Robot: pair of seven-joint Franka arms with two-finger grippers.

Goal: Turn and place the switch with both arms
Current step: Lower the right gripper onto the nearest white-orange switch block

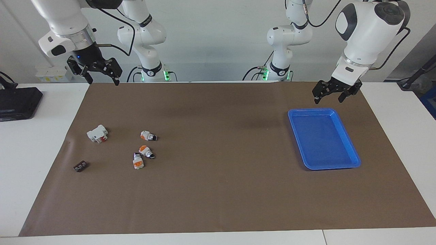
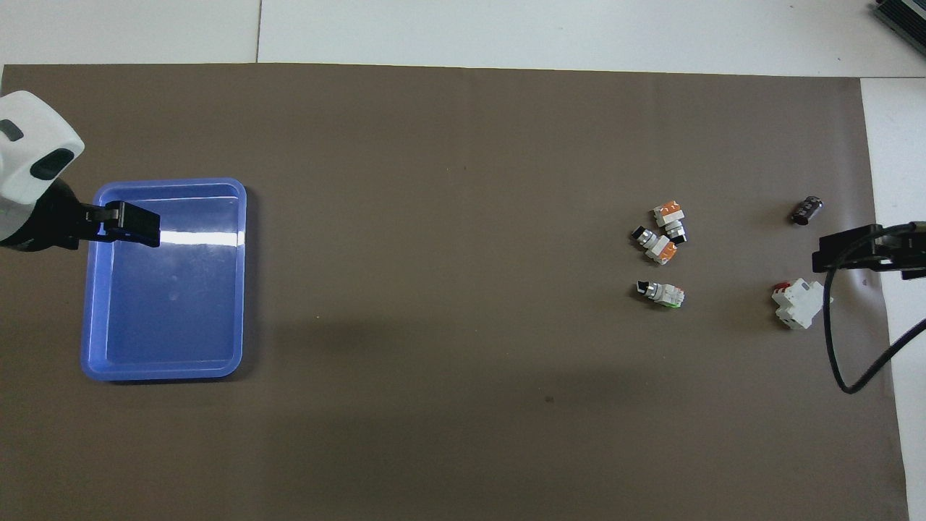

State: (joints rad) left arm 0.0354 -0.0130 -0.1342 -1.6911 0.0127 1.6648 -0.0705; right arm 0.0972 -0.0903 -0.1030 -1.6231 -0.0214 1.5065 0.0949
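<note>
Three switches with white bodies, orange blocks and black knob ends lie on the brown mat [image 1: 218,190] toward the right arm's end. One switch [image 1: 148,136] [image 2: 660,292] lies nearest the robots. Two more, one [image 1: 146,151] [image 2: 655,244] and another [image 1: 137,161] [image 2: 670,221], lie close together farther out. My right gripper [image 1: 100,73] [image 2: 861,250] is open and empty, raised over the mat's edge near the white block. My left gripper [image 1: 335,93] [image 2: 123,221] is open and empty, raised over the blue tray [image 1: 322,139] [image 2: 173,304].
A larger white block with a red part [image 1: 97,133] [image 2: 799,304] and a small dark cylinder lie toward the right arm's end. The blue tray holds nothing. A black device [image 1: 17,102] sits off the mat. Two smaller arms [image 1: 150,68] stand at the robots' edge.
</note>
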